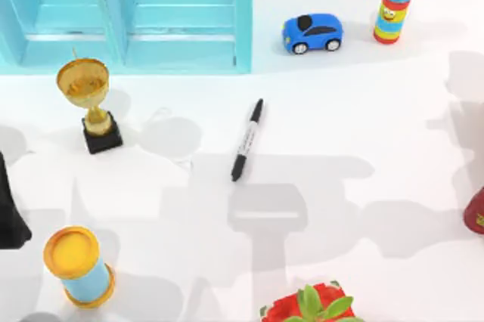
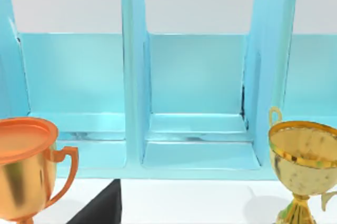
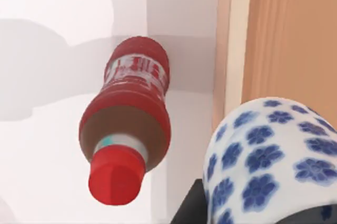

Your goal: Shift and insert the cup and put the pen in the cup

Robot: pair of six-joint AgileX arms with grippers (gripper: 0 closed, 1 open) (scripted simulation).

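Right tool's view: cup (image 3: 274, 155) beside red bottle (image 3: 131, 113)

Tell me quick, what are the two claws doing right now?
Left claw: cannot be told; its camera faces the blue shelf and gold trophies.
Right claw: cannot be told; the cup sits right up close to its camera, beside a red bottle.

Black pen (image 1: 247, 139) lies mid-table; blue-flowered cup (image 3: 271, 163).

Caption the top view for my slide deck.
Black marker pen lies mid-table between gold trophy and blue toy car.
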